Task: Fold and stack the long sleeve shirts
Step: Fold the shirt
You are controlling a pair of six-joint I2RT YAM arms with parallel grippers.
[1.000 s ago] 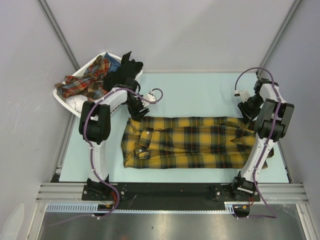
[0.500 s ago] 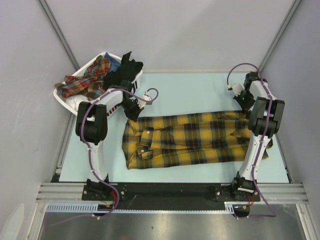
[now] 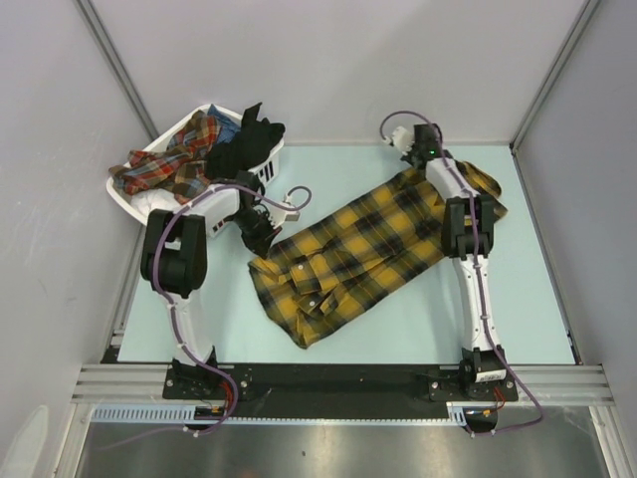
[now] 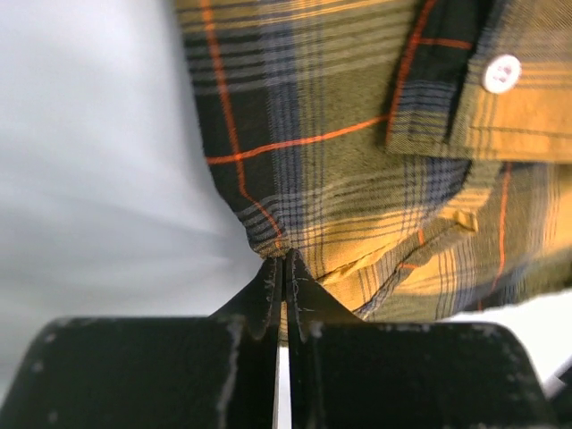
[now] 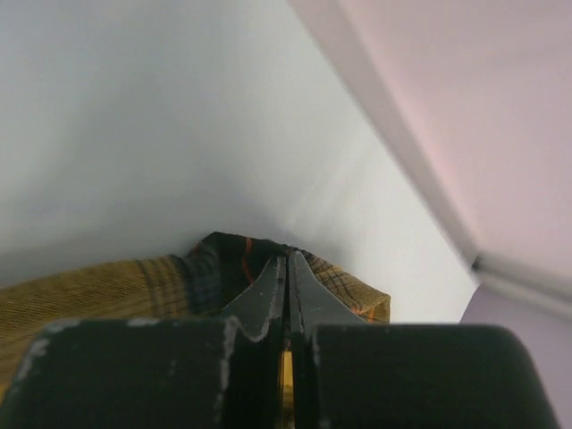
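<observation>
The left claw [image 4: 284,268] was clamped on a pinch of the mustard-yellow and black plaid shirt [image 4: 357,134], biting its bunched edge, with a white button [image 4: 500,73] beyond and to the right. The right claw [image 5: 288,264] was likewise closed on the shirt's other end, close to the back wall. Between the two claws the shirt lay stretched diagonally on the pale blue worktop [image 3: 199,309]. Just beyond and left of the left claw sat a white slatted basket [image 3: 267,169] heaped with clothes
</observation>
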